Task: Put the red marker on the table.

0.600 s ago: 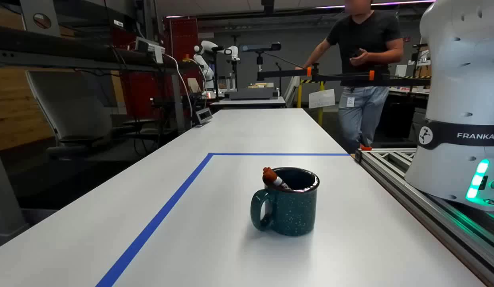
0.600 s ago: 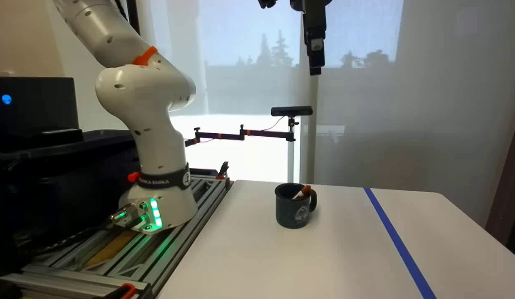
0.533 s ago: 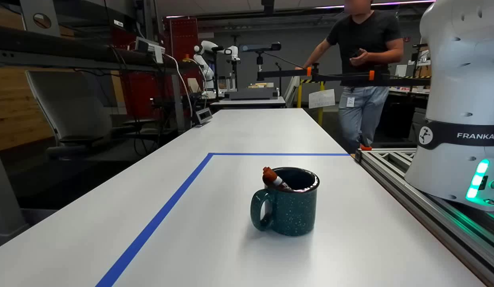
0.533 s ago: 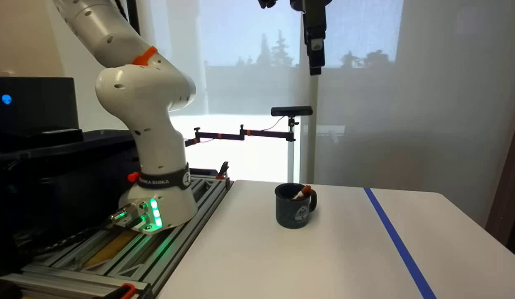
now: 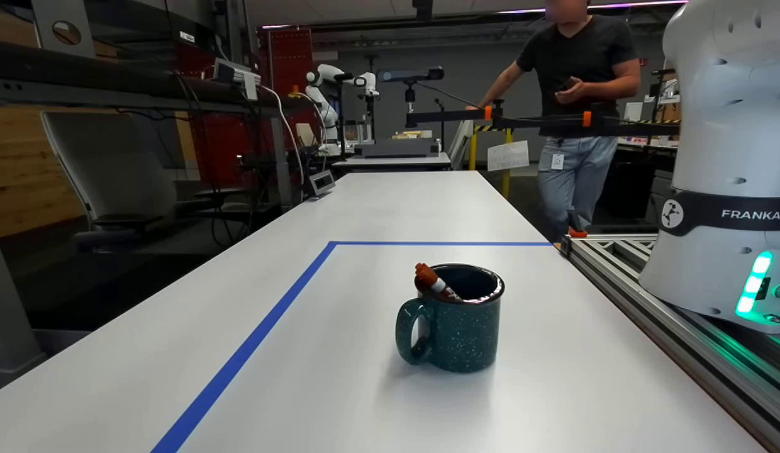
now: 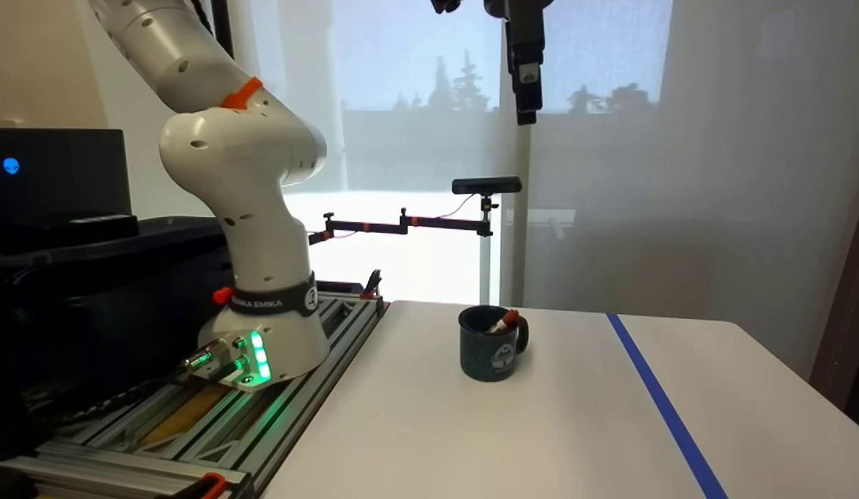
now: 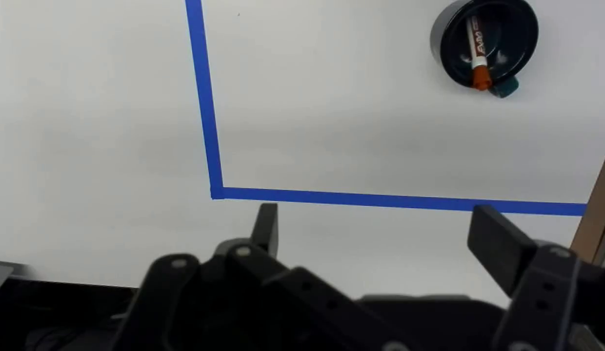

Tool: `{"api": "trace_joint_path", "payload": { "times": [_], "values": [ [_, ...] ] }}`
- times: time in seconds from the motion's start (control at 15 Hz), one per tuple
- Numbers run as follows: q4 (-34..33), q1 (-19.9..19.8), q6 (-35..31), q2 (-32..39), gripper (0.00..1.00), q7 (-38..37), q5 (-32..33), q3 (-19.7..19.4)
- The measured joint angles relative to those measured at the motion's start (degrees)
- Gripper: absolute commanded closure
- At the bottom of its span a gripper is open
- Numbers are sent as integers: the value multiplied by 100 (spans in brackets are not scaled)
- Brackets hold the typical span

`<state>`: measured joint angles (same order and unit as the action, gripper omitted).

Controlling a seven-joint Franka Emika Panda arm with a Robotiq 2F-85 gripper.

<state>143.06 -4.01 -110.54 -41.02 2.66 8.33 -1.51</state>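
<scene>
Person (image 5: 588, 66) in the background has shifted slightly toward the robot base (image 5: 711, 264), as seen in an exterior view; the red marker (image 7: 478, 48) and the mug (image 5: 462, 333) retain their positions. The red marker rests tilted inside the mug, red end raised to the rim near the handle (image 5: 403, 333). The mug stands upright on the worktop (image 5: 339, 390), within the corner formed by blue tape (image 7: 203, 83). Raised well above the worktop, the pincer (image 7: 374, 210) is spread wide — fingers (image 7: 500, 243) far apart, nothing gripped between them.
</scene>
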Motion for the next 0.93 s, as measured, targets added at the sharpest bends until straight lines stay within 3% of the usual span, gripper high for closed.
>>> {"api": "trace_joint_path", "payload": {
  "times": [0.93],
  "values": [
    [76,50,-71,232,0,-3,-80,-32]
  ]
}}
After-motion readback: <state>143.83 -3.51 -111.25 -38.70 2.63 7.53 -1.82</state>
